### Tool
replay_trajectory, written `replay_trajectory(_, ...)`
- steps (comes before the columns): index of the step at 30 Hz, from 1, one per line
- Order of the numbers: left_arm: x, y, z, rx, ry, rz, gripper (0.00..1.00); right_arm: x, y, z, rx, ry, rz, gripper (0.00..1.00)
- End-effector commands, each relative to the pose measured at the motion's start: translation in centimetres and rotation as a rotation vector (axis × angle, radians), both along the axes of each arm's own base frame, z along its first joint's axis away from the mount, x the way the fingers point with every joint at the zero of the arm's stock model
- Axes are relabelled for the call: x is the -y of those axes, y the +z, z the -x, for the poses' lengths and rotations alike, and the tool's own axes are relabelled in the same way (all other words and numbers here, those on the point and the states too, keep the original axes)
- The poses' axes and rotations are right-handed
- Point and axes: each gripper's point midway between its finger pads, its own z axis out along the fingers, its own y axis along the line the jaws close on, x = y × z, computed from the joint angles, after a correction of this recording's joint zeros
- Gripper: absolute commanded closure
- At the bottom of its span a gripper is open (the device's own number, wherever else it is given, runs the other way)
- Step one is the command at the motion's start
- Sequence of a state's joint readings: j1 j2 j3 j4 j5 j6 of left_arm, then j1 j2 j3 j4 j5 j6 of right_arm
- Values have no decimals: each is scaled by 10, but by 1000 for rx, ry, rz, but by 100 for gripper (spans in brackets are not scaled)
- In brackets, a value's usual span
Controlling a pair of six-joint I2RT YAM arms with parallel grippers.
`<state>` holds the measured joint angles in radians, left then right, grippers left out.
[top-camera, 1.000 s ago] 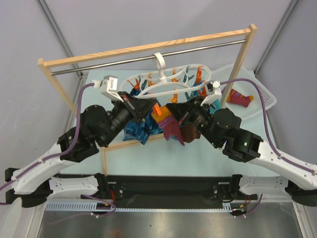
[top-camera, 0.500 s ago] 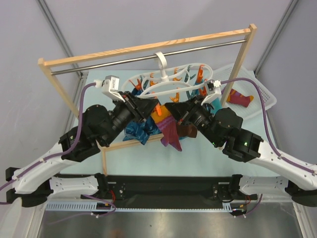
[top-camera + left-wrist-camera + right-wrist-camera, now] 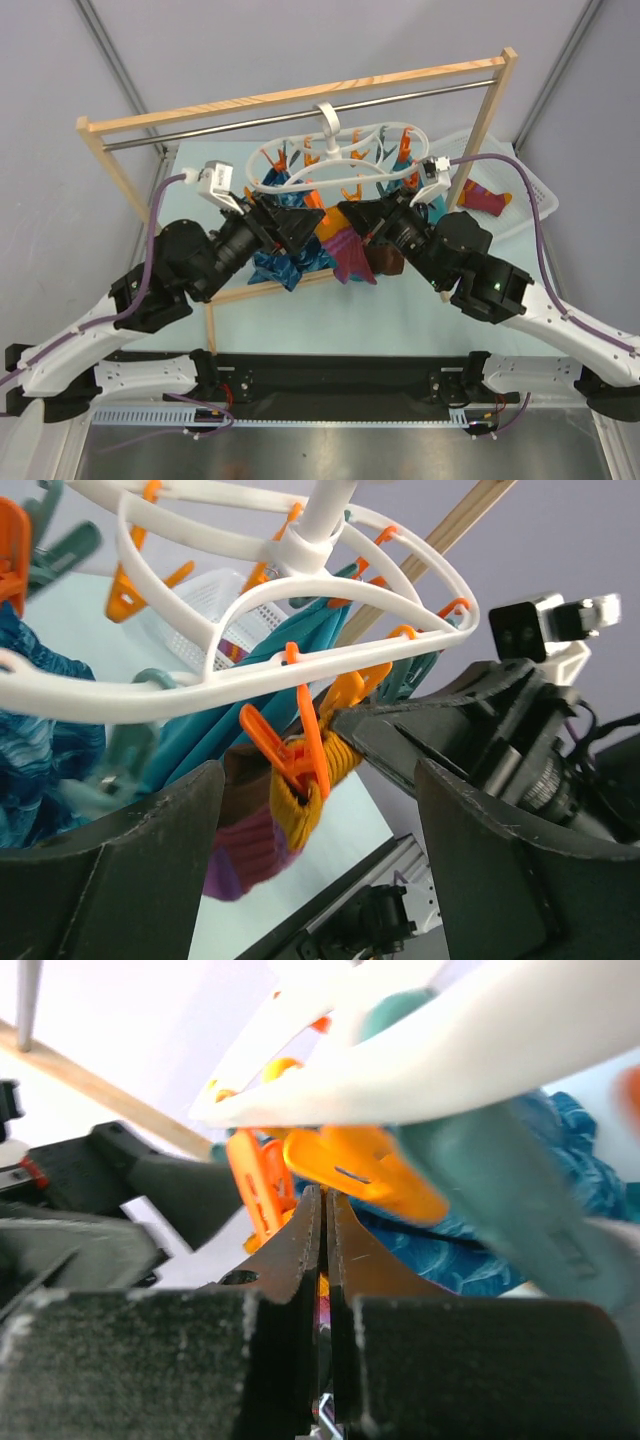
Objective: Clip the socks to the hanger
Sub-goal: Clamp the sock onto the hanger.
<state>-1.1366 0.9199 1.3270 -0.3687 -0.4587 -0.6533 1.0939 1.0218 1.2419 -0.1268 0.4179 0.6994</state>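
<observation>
While my right claw (image 3: pixel 357 215) pinches the striped sock (image 3: pixel 352 258) under the hanger (image 3: pixel 330 130), the clip's bite is unproven.

Top view: the hanger hangs from the metal bar (image 3: pixel 200 133). My left claw (image 3: pixel 305 212) meets the right one beneath its ring. A second sock (image 3: pixel 487 198) lies in the white basket (image 3: pixel 535 195), well apart. Left wrist view: my left fingers are spread wide, gripping nothing, and an orange clip (image 3: pixel 300 745) sits over the sock's orange cuff. Right wrist view: my fingers are pressed together on a sliver of sock, just under the clips. Risk, as judged: if the clip holds only the cuff's edge, letting go would drop the sock, and a tug would swing the hanger. No legible writing or brand found.
</observation>
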Motion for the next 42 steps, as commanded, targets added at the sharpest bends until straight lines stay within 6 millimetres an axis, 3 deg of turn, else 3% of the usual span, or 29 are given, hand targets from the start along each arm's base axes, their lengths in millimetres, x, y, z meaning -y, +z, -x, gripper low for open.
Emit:
replay_trajectory(1,-14,9,12,29,-30,27,19,18,9,-4,17,-44,-7,100)
replay_trajectory(7,-36,7,27,84,-56,35,32,41,1,-16,25,-100,57,100)
replay_trajectory(10,-49,-5,19,83,10,-11,34,49,4,-18,35,-109,63,100)
replay_trajectory(16,-54,-22,-4,20,146,-138,37,56,4,-20,39,-116,72,100)
replay_trajectory(18,-44,-32,-11,-21,169,-177,39,56,2,-20,35,-117,71,100)
replay_trajectory(22,-32,-27,-12,-18,141,-165,39,57,0,-23,39,-121,91,100)
replay_trajectory(29,-36,-27,-16,25,164,-156,35,72,-9,-26,42,-146,194,92)
replay_trajectory(33,-39,-27,-20,38,195,-165,35,70,-6,-23,54,-112,189,92)
replay_trajectory(42,-26,-21,-22,54,168,-159,41,62,-6,-22,59,-78,182,92)
